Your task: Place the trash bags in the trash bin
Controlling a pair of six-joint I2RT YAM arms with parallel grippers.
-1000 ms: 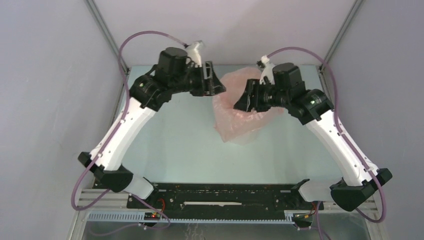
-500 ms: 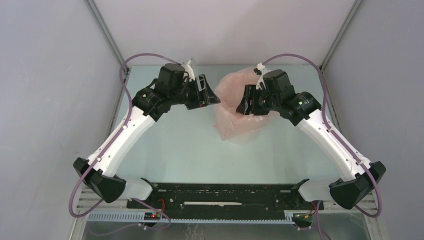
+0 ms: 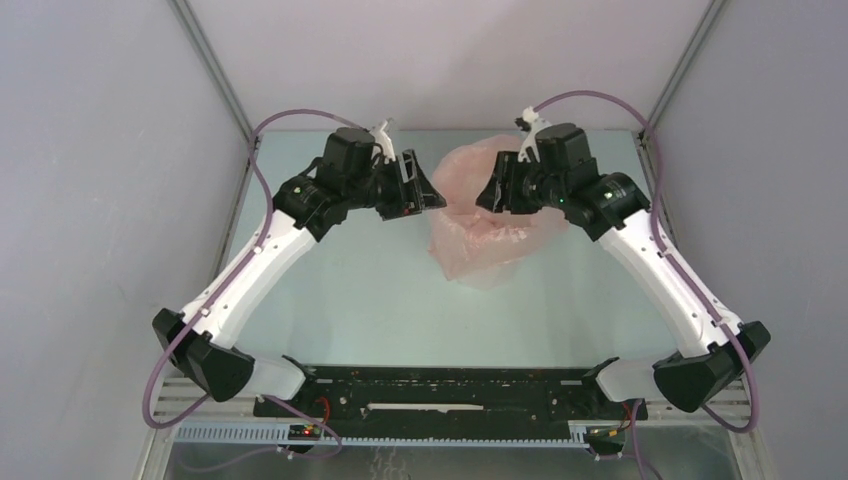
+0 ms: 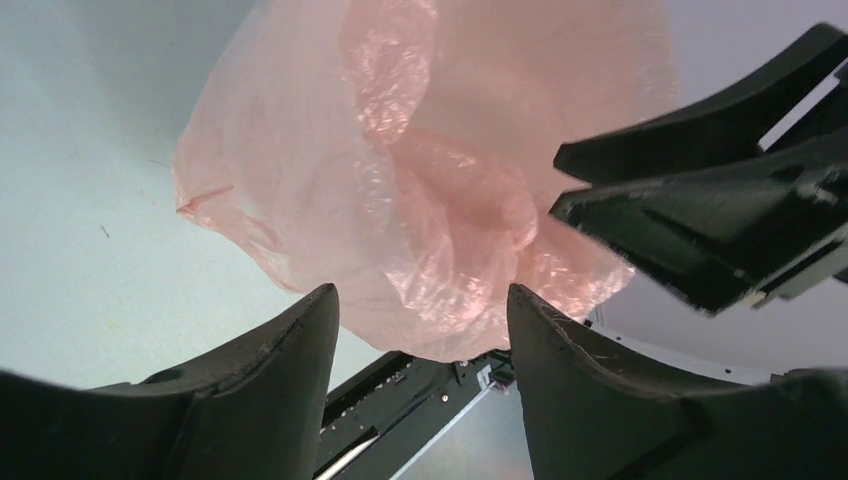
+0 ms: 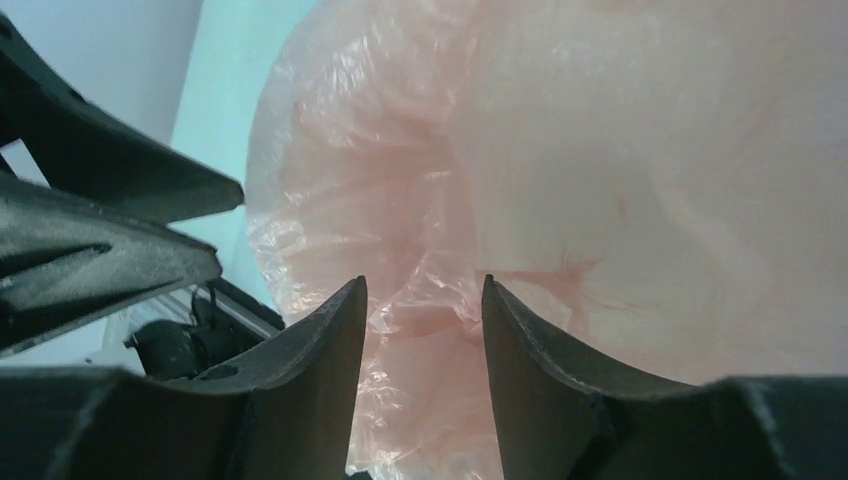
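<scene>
The pale-pink trash bag (image 3: 478, 225) stands puffed up at the middle back of the table. It fills the left wrist view (image 4: 420, 170) and the right wrist view (image 5: 600, 150). The trash bin does not show plainly; the bag covers where it could stand. My left gripper (image 3: 438, 196) is open at the bag's left side, with its jaws (image 4: 420, 310) apart just short of the film. My right gripper (image 3: 485, 200) is open over the bag's top, with wrinkled film lying between its spread jaws (image 5: 423, 290). Each gripper's fingers show in the other's wrist view.
The pale-green table top (image 3: 340, 290) is walled by grey panels left, right and behind. The black base rail (image 3: 440, 390) with both arm mounts runs along the near edge. The two grippers face each other a short gap apart.
The left gripper has come down and slightly right, closer to the bag. The right gripper has come down a little and shifted back over the bag's top. The bag has barely changed shape.
</scene>
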